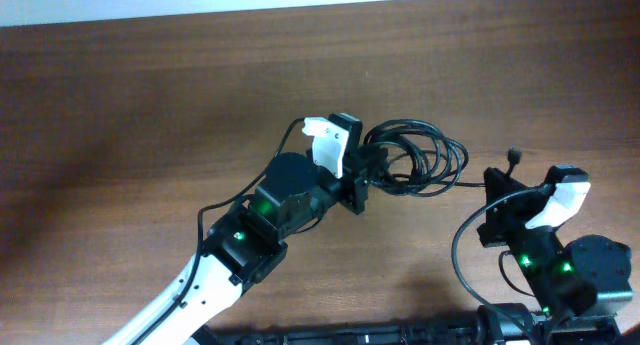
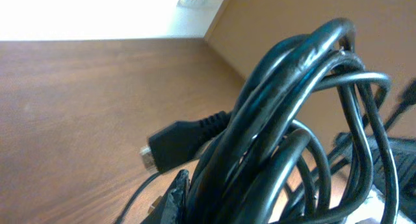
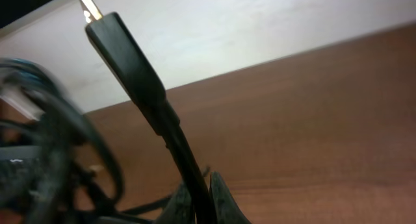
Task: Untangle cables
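Observation:
The cables form a black coiled bundle at the middle right of the wooden table. My left gripper is shut on the bundle's left side; in the left wrist view the thick loops fill the frame, with a plug sticking out left. My right gripper is shut on one cable end just below its plug; the right wrist view shows that cable pinched between the fingers, the plug pointing up. A thin strand runs from the bundle to the right gripper.
The brown wooden table spreads left and behind. A thicker black arm wire loops by the right arm base. The left arm lies diagonally from the bottom left. A pale wall edges the table's far side.

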`<state>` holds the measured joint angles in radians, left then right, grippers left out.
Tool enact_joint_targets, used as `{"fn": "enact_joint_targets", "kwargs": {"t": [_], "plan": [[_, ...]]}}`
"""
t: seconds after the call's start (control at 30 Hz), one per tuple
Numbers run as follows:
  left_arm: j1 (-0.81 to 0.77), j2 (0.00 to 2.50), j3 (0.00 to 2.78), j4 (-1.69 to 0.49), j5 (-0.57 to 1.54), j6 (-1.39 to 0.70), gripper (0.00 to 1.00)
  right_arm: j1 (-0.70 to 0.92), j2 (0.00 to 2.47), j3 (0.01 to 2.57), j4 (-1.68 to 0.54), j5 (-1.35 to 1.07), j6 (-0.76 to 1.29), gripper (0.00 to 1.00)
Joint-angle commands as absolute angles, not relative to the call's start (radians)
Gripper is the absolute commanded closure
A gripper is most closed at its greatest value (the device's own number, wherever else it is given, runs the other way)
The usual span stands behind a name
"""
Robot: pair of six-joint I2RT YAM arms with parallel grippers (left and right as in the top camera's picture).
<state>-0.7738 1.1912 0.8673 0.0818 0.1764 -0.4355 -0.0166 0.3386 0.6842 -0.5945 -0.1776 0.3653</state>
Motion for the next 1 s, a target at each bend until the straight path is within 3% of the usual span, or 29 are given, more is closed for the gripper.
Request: {"fn": "enact_joint_targets", "kwargs": {"t": [0.0, 0.07, 0.1, 0.17, 0.23, 0.43, 0.7, 0.8, 0.87, 0.97], "plan": [[-0.759, 1.176, 0.873, 0.183, 0.136, -0.429, 1.00, -0.027, 0.327, 0.697, -0.593, 0.023, 0.421, 0.96], [-0.759, 1.176, 0.873, 0.249, 0.138, -0.429, 1.00, -0.027, 0.327, 0.697, -0.587, 0.017, 0.420, 0.92], [-0.759, 1.176, 0.873, 0.250, 0.135, -0.429, 1.00, -0.027, 0.327, 0.697, -0.587, 0.008, 0.415, 0.79], [-0.759, 1.176, 0.873, 0.246, 0.135, -0.398, 1.00, -0.027, 0.327, 0.697, -0.571, -0.076, 0.253, 0.38], [-0.759, 1.176, 0.873, 0.247, 0.136, -0.399, 1.00, -0.027, 0.327, 0.697, -0.546, -0.199, 0.151, 0.24], [-0.760, 1.176, 0.873, 0.246, 0.229, -0.399, 1.00, -0.027, 0.327, 0.697, -0.496, -0.313, 0.131, 0.19], [-0.760, 1.176, 0.873, 0.253, 0.513, -0.399, 1.00, -0.027, 0.327, 0.697, -0.463, -0.348, 0.131, 0.18], [-0.759, 1.176, 0.873, 0.253, 0.745, -0.399, 1.00, -0.027, 0.327, 0.697, -0.476, -0.264, 0.181, 0.19], [-0.759, 1.171, 0.873, 0.253, 0.804, -0.398, 1.00, -0.027, 0.327, 0.697, -0.533, -0.111, 0.311, 0.19], [-0.759, 1.112, 0.873, 0.253, 0.770, -0.236, 1.00, -0.027, 0.327, 0.697, -0.633, 0.081, 0.429, 0.18]]}}
